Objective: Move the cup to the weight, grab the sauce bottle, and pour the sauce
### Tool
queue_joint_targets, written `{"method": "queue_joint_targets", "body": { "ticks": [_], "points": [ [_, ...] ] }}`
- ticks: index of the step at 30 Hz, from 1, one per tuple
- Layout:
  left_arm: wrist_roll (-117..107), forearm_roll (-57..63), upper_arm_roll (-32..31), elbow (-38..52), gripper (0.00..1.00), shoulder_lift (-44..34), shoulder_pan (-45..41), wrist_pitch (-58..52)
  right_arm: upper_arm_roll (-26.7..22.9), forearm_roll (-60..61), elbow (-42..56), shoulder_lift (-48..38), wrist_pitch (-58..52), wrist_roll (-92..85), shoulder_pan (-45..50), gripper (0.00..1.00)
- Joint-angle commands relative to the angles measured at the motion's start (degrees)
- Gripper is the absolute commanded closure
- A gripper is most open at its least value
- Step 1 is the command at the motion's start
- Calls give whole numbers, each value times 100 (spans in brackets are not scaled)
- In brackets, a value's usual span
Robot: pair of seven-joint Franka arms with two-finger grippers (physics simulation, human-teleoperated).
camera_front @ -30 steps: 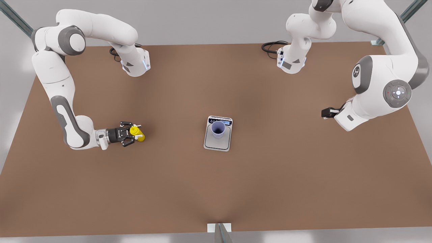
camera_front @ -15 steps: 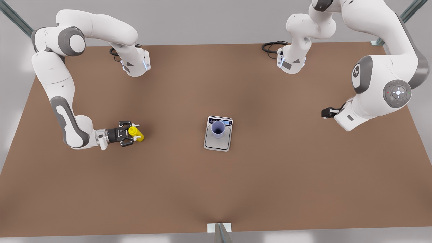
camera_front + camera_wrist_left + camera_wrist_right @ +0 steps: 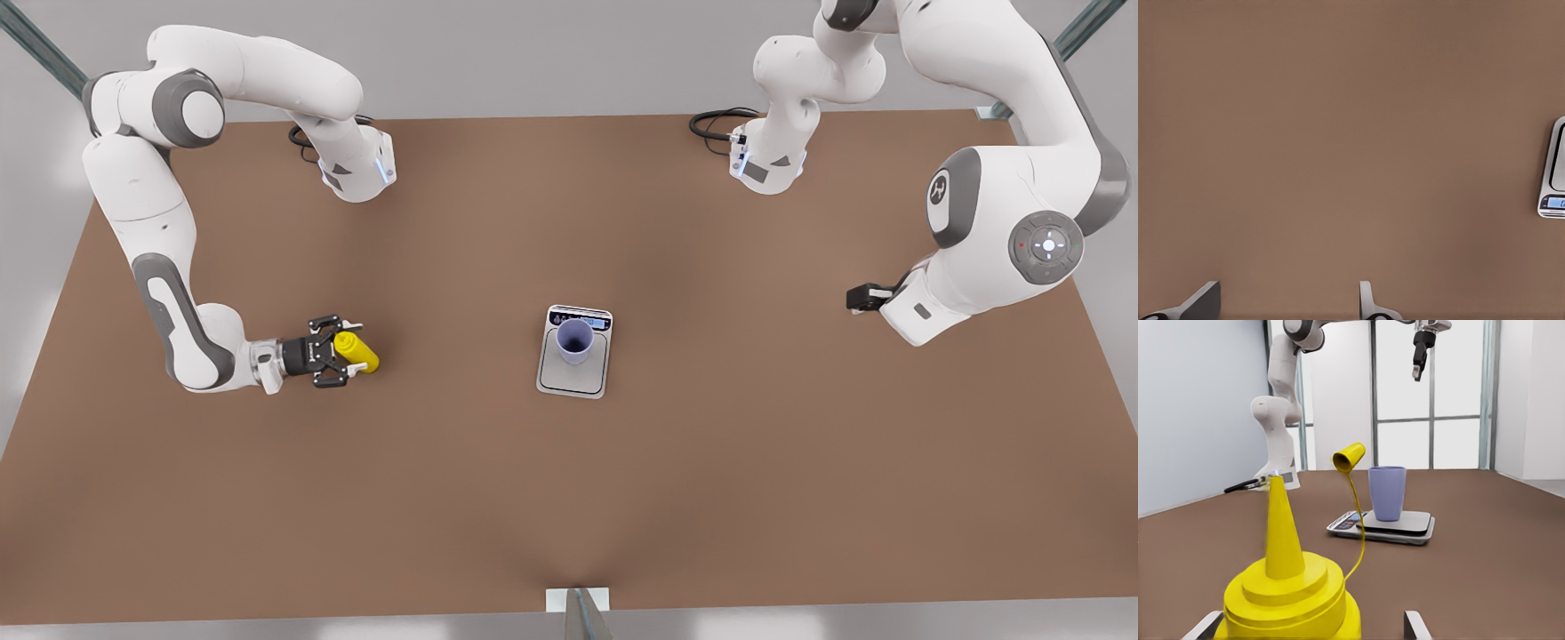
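The right gripper (image 3: 342, 353) is seen open around the sauce bottle (image 3: 355, 353), low over the table (image 3: 711, 462), with the bottle's nozzle (image 3: 1281, 527) pointed upward. The cup is found well beyond this gripper, upright on the weight (image 3: 574, 377). The left gripper (image 3: 855, 298) is kept high on the far side of the weight, waiting, its fingers (image 3: 1368, 303) spread with nothing between them.

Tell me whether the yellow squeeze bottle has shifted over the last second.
Yes. In the front view the yellow squeeze bottle, between the open fingers of the right tool, has tipped slightly but stayed in roughly the same place.
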Motion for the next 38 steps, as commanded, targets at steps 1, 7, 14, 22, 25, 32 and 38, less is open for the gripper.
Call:
{"method": "queue_joint_targets", "body": {
  "ticks": [1, 7, 14, 22, 25, 32, 38],
  "points": [
    [0, 2, 0, 0, 0, 0, 0, 0, 0, -19, 1, 0, 0, 0, 0, 0],
    [0, 2, 0, 0, 0, 0, 0, 0, -9, -203, 10, 0, 0, 9, -158, 0],
    [0, 2, -8, 0, 0, 0, 0, 0, 0, -581, 150, 9, -9, 0, -413, 0],
    [0, 2, -8, 26, 0, -9, 0, 0, 70, -1908, 1108, -1511, -1784, 2696, -1204, 0],
    [9, 2, -26, 105, 0, -53, -9, 9, 765, -1820, 2074, -2574, -987, 6913, -3, 0],
    [35, 2, -26, 202, 0, -167, 9, -114, 607, -6303, 2997, -3428, -378, 14977, 2022, 0],
    [35, 2, -26, 202, 0, -167, 9, -114, 642, -5890, 3086, -3384, -448, 14862, 1424, 0]
  ]
}}
